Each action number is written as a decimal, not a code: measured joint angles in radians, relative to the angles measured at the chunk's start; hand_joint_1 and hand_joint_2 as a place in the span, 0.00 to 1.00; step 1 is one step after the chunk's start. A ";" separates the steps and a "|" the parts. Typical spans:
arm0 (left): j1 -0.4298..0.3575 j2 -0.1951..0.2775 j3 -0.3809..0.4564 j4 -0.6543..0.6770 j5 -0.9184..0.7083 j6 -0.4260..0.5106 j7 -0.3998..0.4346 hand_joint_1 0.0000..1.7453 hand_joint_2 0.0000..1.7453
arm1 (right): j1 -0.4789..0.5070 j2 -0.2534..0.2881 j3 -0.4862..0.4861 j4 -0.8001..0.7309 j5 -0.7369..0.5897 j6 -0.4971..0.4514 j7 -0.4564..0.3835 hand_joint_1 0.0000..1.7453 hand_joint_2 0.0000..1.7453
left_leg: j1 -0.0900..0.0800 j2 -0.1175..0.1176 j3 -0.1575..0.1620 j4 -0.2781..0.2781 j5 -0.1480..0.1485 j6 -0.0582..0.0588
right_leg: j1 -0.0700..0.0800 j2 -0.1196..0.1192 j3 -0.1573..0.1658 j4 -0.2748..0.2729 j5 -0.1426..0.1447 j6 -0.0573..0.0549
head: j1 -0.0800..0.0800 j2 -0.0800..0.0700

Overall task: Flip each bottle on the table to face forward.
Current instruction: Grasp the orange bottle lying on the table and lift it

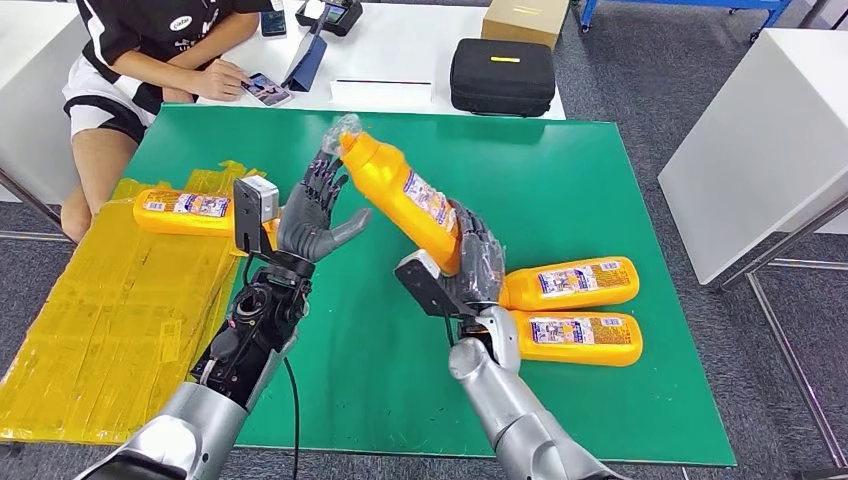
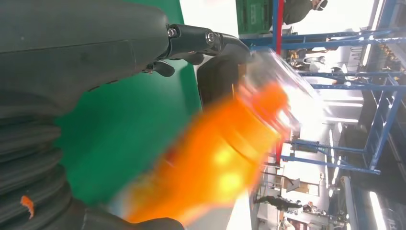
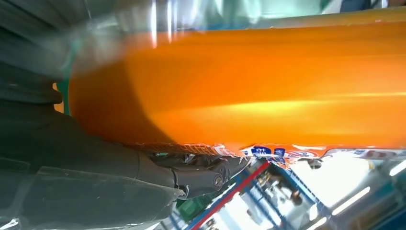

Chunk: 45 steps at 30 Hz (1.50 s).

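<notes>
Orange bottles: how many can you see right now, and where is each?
4. One lifted bottle tilted in the right hand, its cap by the left hand; two lying bottles on the green table; one on the yellow sheet. None seems hidden.

Green table [image 1: 600,190], rectangular, a white table [image 1: 400,45] butted against its far edge. On the left, a crinkled yellow sheet [image 1: 110,320] spread over the green top and hanging past its left edge, with one orange bottle [image 1: 185,211] lying on its side at the sheet's far end, label up. Right of centre, two more orange bottles on their sides directly on the green, parallel and just beside each other: far one [image 1: 570,284], near one [image 1: 577,338].
</notes>
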 joint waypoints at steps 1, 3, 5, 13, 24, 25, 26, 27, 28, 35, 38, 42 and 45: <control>0.000 0.000 0.000 0.000 -0.001 -0.001 0.000 0.00 1.00 | -0.004 0.000 0.010 0.011 0.003 0.001 0.004 1.00 1.00 | 0.000 0.000 0.000 0.000 0.000 0.000 | 0.000 0.000 0.000 0.000 0.000 0.000 | 0.000 0.000; 0.000 0.000 0.001 0.000 -0.001 -0.001 0.000 0.00 1.00 | -0.010 0.000 0.023 0.028 0.004 0.001 0.008 1.00 1.00 | 0.000 0.000 0.000 0.000 0.000 0.000 | 0.000 0.000 0.000 0.000 0.000 0.000 | 0.000 0.000; 0.000 -0.001 0.002 0.000 -0.001 -0.001 0.001 0.00 1.00 | -0.015 0.000 0.031 0.040 0.004 0.001 0.010 1.00 1.00 | 0.000 0.000 0.000 0.000 0.000 0.000 | 0.000 0.000 0.000 0.000 0.000 0.000 | 0.000 0.000; -0.001 -0.002 0.007 0.001 -0.001 -0.010 0.005 0.00 1.00 | -0.020 0.000 0.053 0.060 0.018 0.031 0.017 1.00 1.00 | 0.000 0.000 0.000 0.000 0.000 0.000 | 0.000 0.000 0.000 0.000 0.000 0.000 | 0.000 0.000; -0.007 -0.004 0.019 0.019 0.004 -0.028 0.003 0.00 1.00 | -0.020 0.017 0.106 0.082 0.052 0.010 0.007 1.00 1.00 | 0.000 0.000 0.000 0.000 0.000 0.000 | 0.000 0.000 -0.001 0.000 0.000 0.000 | 0.000 0.000; -0.010 -0.004 0.024 0.028 0.008 -0.037 -0.001 0.00 1.00 | -0.019 0.024 0.127 0.086 0.048 -0.003 -0.012 1.00 1.00 | 0.000 0.000 0.000 0.000 0.000 0.000 | 0.000 0.000 -0.001 0.000 0.000 0.000 | 0.000 0.000; -0.013 -0.005 0.029 0.036 0.013 -0.046 -0.005 0.00 1.00 | -0.018 0.029 0.147 0.087 0.040 -0.014 -0.030 1.00 1.00 | 0.000 0.000 0.000 0.000 0.000 0.000 | 0.000 0.000 -0.001 0.000 0.000 0.000 | 0.000 0.000; -0.017 -0.005 0.033 0.046 0.018 -0.055 -0.009 0.00 1.00 | -0.015 0.031 0.165 0.084 0.034 -0.018 -0.042 1.00 1.00 | 0.000 0.000 -0.001 0.000 0.000 0.000 | 0.000 0.000 -0.001 0.000 0.000 0.000 | 0.000 0.000; -0.020 -0.005 0.037 0.055 0.025 -0.064 -0.013 0.00 1.00 | -0.011 0.031 0.183 0.077 0.037 -0.019 -0.045 1.00 1.00 | 0.000 0.000 -0.001 0.000 0.000 0.000 | 0.000 0.000 -0.001 0.000 0.000 0.000 | 0.000 0.000; -0.031 -0.004 0.075 0.102 0.078 -0.072 -0.033 1.00 1.00 | 0.032 0.029 0.276 0.014 0.021 -0.019 -0.024 1.00 1.00 | 0.000 0.000 -0.001 0.000 0.000 0.000 | 0.000 0.000 -0.001 0.000 0.000 0.000 | 0.000 0.000; -0.029 -0.005 0.102 0.108 0.127 -0.039 -0.038 1.00 1.00 | 0.026 0.030 0.350 0.020 -0.057 -0.019 0.005 1.00 1.00 | 0.000 0.000 -0.001 0.000 0.000 0.000 | 0.000 0.000 -0.001 0.000 0.000 0.000 | 0.000 0.000; -0.024 -0.008 0.133 0.108 0.168 -0.001 -0.041 1.00 1.00 | 0.004 0.030 0.415 0.044 -0.149 -0.019 0.002 1.00 1.00 | 0.000 0.000 -0.001 0.000 0.000 0.000 | 0.000 0.000 -0.001 0.000 0.000 0.000 | 0.000 0.000; -0.018 -0.013 0.152 0.103 0.191 0.018 -0.045 1.00 1.00 | -0.005 0.030 0.433 0.062 -0.197 -0.019 -0.021 1.00 1.00 | 0.000 0.000 -0.001 0.000 0.000 0.000 | 0.000 0.000 -0.001 0.000 0.000 0.000 | 0.000 0.000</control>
